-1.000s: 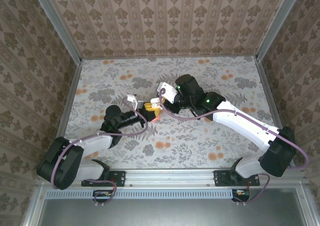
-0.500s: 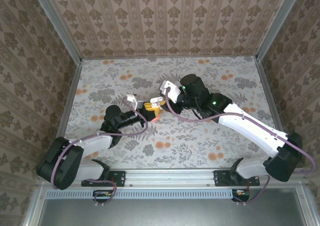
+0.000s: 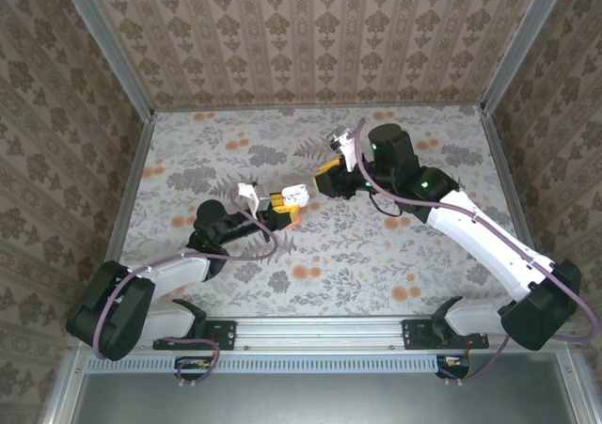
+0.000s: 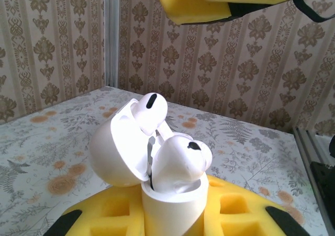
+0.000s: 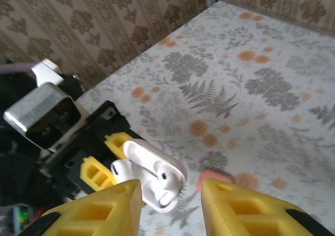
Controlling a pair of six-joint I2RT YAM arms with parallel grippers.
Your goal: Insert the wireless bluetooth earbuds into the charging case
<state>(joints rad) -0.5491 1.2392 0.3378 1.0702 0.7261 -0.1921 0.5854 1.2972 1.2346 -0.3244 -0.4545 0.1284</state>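
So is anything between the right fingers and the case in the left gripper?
Nothing visible does. The right gripper hangs open and empty just off the open case, with only air between them. Both white earbuds sit in the case, which the left gripper holds.

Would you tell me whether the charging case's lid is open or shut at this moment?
Open: the lid is hinged back from the charging case, and two white earbuds stand exposed in its mouth.

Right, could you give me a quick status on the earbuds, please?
Left gripper shut on open charging case. Right gripper open, empty, above it. Two white earbuds in case, sitting proud. Nothing in the way.
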